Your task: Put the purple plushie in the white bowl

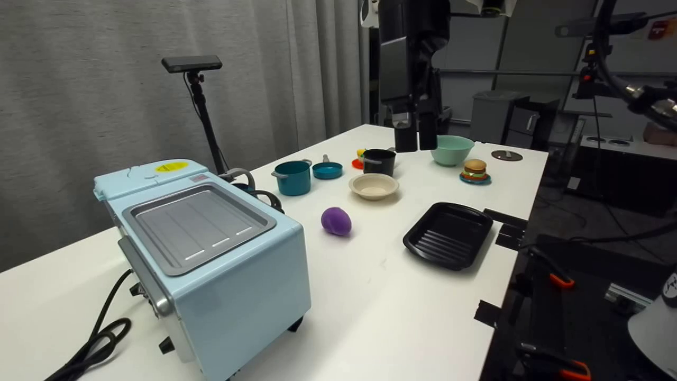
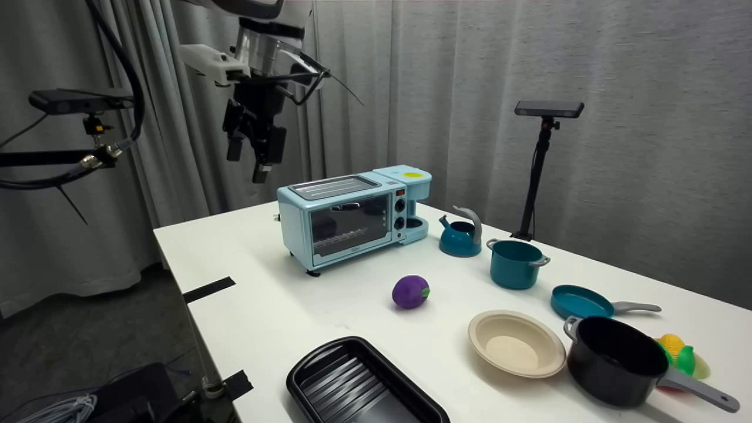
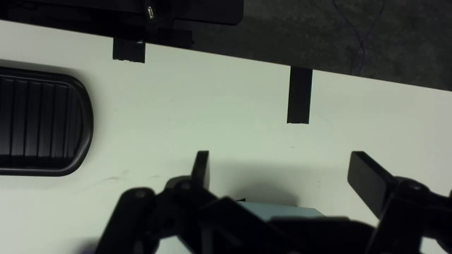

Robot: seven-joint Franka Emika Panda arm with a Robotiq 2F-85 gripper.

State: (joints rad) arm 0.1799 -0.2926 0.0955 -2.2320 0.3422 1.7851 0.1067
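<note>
The purple plushie (image 1: 336,221) lies on the white table, and it shows also in an exterior view (image 2: 410,292) with a small green patch at one end. In the wrist view only a dim purple edge shows at the bottom left. The white bowl (image 1: 373,188) is cream, shallow and empty; it shows also in an exterior view (image 2: 516,348). It is out of the wrist view. My gripper (image 3: 279,155) is open with nothing between its fingers. It hangs high above the table near the toaster oven, apart from plushie and bowl, as an exterior view (image 2: 251,160) shows.
A light blue toaster oven (image 2: 352,220) stands beside the plushie. A black ridged tray (image 1: 449,235) lies near the table edge. A black pot (image 2: 617,361), teal pot (image 2: 516,264), teal pan (image 2: 581,301) and kettle (image 2: 460,238) stand around. A green bowl (image 1: 452,151) and toy burger (image 1: 474,170) are farther off.
</note>
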